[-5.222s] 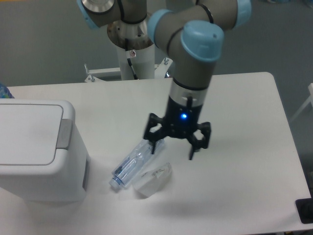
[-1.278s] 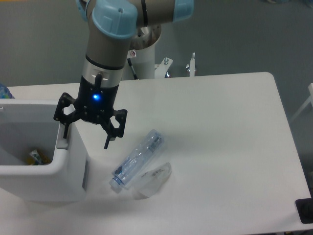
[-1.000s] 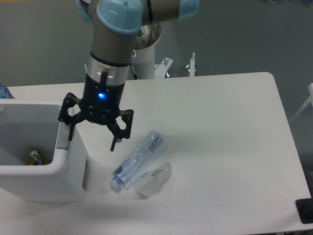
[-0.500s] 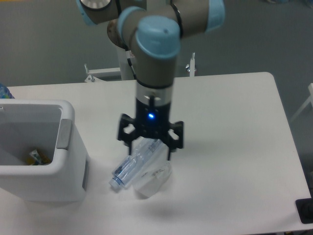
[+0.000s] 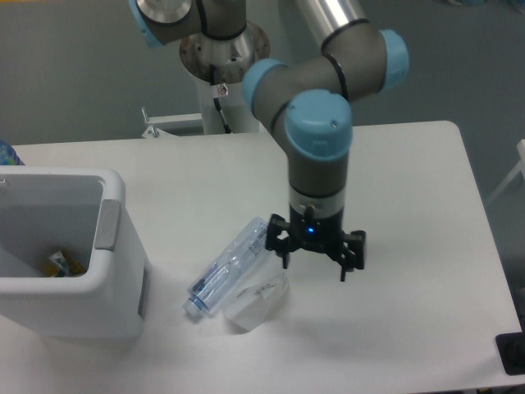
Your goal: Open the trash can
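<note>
Trash can [image 5: 70, 271] sits at the bench's [image 5: 410, 205] left edge, lid off its opening, litter visible inside. Tool [image 5: 316, 261] hangs with fingers spread, holding nothing, just right of a clear bottle [image 5: 228, 267] lying flat.

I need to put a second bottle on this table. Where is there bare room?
Bare table lies right of the hand out to the far edge, and along the back behind the trash can. It is crowded between the can and hand, where the bottle and a clear cup lie.
</note>
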